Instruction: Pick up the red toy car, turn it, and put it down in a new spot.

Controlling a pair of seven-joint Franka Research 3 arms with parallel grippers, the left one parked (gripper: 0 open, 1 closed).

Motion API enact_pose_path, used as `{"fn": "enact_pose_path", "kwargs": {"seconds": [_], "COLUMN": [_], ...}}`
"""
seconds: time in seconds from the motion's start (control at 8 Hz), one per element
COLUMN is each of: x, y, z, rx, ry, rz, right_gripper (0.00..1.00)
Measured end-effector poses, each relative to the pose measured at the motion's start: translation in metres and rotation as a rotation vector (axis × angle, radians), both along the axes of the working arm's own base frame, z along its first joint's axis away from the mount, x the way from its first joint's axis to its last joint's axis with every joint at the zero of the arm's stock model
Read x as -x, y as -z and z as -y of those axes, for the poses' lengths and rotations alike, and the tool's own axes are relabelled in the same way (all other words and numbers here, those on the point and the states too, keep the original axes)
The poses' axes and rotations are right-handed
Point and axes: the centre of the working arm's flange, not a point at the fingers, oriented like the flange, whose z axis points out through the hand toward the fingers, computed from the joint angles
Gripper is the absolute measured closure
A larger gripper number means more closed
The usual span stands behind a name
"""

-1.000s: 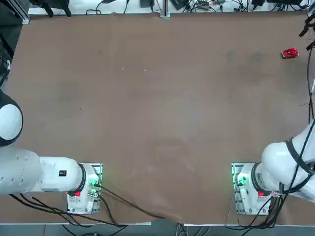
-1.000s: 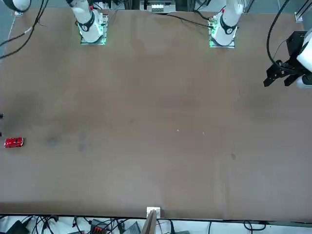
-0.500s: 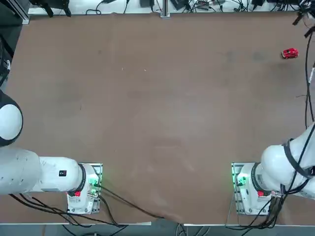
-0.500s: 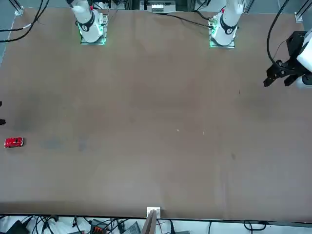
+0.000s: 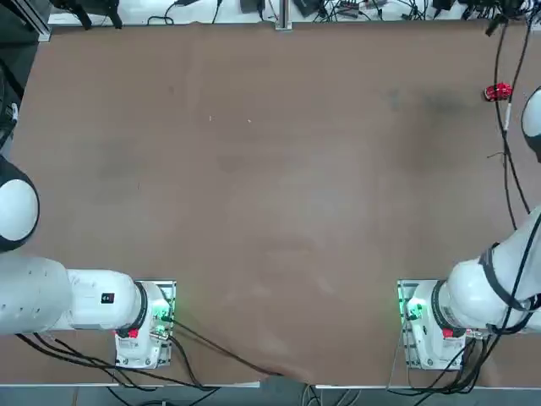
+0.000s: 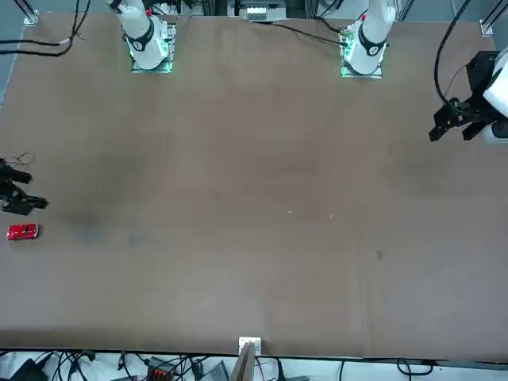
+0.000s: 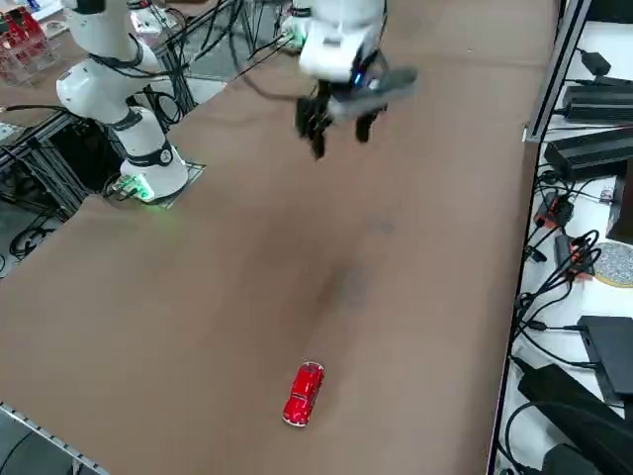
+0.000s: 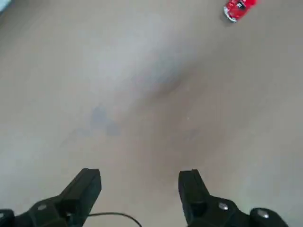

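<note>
The red toy car (image 5: 499, 91) sits alone on the brown table near its far right corner, also seen in the front view (image 6: 22, 231) and the right side view (image 7: 304, 393). My right gripper (image 7: 338, 136) hangs open well above the table, short of the car on the robot's side of it. Its dark fingers (image 8: 87, 185) stand wide apart over bare tabletop with nothing between them. In the wrist view the car (image 8: 239, 8) lies far ahead of the right gripper (image 8: 138, 187). In the front view the gripper (image 6: 17, 196) shows just above the car.
The right arm's base (image 5: 429, 326) stands at the near edge, and its cables (image 5: 505, 144) hang over the table's right side. Black boxes and cords (image 7: 579, 148) crowd the floor beyond the far table edge. The parked left arm (image 5: 51, 296) stays at the near left.
The right arm has swung inward from the table's right side, bringing its gripper into the front view just beside the car. The car has not moved.
</note>
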Motion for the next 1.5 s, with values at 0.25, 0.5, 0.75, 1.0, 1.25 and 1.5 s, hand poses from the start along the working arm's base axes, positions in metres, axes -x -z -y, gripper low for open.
{"fn": "enact_pose_path", "kwargs": {"seconds": [0.25,0.5,0.75,1.0,1.25,1.5], "x": [0.026,0.069,0.095,0.119,0.132,0.135], "y": [-0.039,-0.064,-0.075,-0.071,-0.066,-0.062], "z": [-0.040,-0.053,-0.066,-0.103,-0.116,-0.108], "rx": [-0.011,-0.044,-0.004,0.008,0.027,0.021], "ry": [-0.301,-0.622,-0.737,-0.744,-0.732,-0.720], "rz": [0.023,0.054,0.183,0.194,0.135,0.090], "right_gripper": [0.00,0.00,0.00,0.00,0.00,0.00]}}
